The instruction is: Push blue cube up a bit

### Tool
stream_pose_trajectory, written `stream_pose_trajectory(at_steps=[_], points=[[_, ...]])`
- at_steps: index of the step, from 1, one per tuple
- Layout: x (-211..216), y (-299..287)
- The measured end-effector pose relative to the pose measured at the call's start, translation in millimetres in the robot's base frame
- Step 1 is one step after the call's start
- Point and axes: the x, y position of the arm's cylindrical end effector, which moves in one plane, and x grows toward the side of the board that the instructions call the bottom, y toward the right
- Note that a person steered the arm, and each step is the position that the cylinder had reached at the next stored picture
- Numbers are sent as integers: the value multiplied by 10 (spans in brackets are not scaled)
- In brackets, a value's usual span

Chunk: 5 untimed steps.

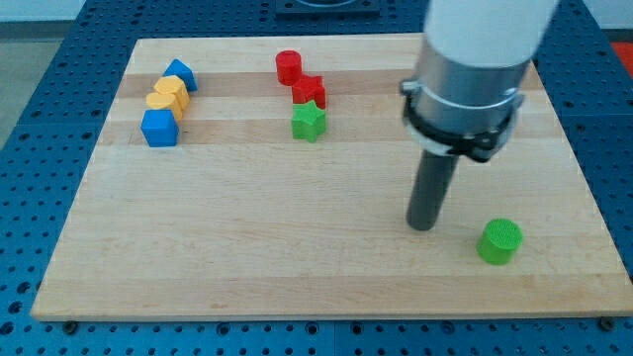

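Camera view | wooden board on blue perforated table | no hand; tip far from blue cube

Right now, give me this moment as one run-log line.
task: push blue cube up | my tip: far to view's right of it, beside green cylinder, apart | contact: none | status: not begun
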Motion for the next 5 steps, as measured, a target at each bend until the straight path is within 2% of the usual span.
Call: stream_pose_trajectory(at_steps=[1, 2, 3, 4, 5], points=[[15, -431], [-483, -1267], [-1187, -1804], [-1448, -1622], [-1449, -876]])
